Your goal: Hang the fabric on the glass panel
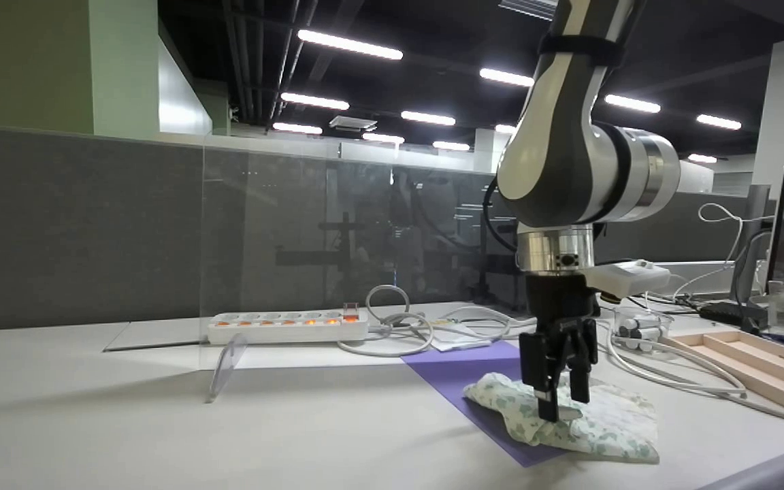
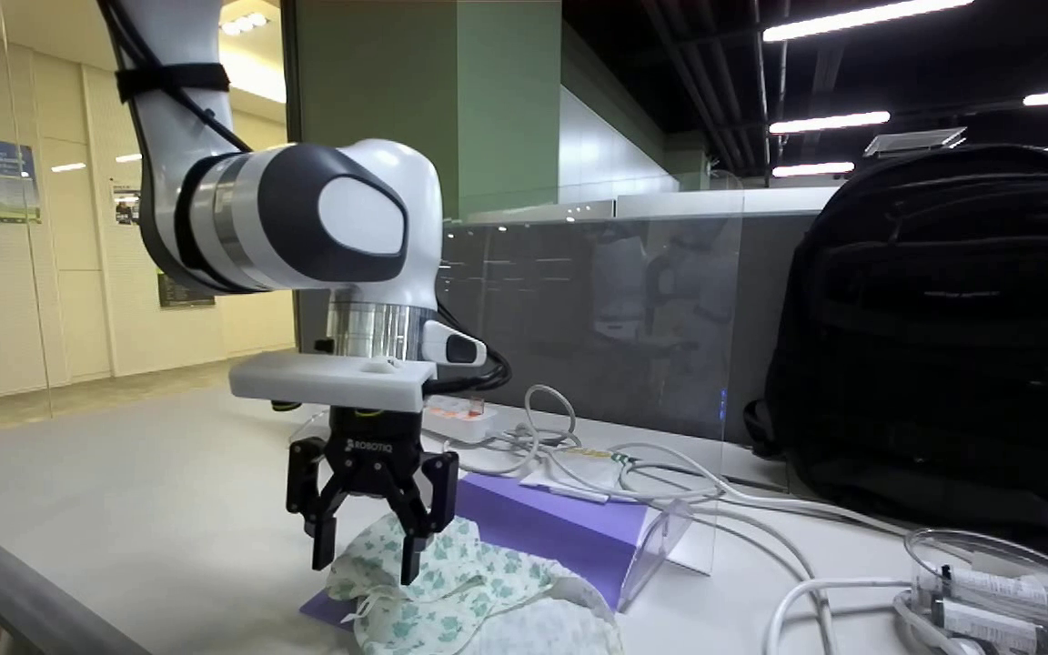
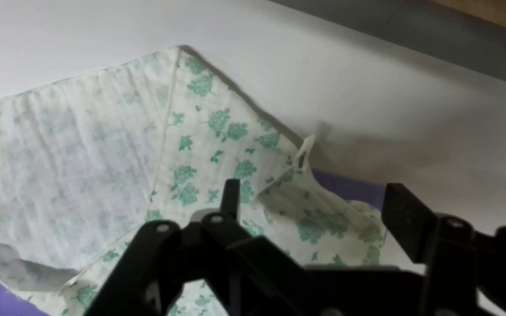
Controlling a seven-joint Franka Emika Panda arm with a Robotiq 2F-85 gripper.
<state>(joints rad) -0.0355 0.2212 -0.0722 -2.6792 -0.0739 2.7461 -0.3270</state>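
The fabric [image 1: 613, 432] is white cloth with green leaf prints, lying folded and crumpled partly over a purple sheet [image 1: 450, 374] on the table. It shows in an exterior view [image 2: 451, 600] and fills much of the wrist view [image 3: 209, 131], where a small loop stands at its edge. My gripper [image 1: 564, 401] points down, open, with nothing seen between its fingers. It is over the fabric in both exterior views [image 2: 367, 559] and in the wrist view [image 3: 312, 193]; contact cannot be told. The clear glass panel [image 1: 269, 238] stands upright on clear feet behind the fabric, also in an exterior view [image 2: 569, 346].
A white power strip [image 1: 290, 330] lies behind the panel, with loose cables [image 1: 426, 333]. A wooden tray [image 1: 759, 367] is at the right. A black backpack [image 2: 952, 364] and a clear container with small bottles [image 2: 1002, 600] stand on the table. A grey partition [image 1: 79, 231] is behind.
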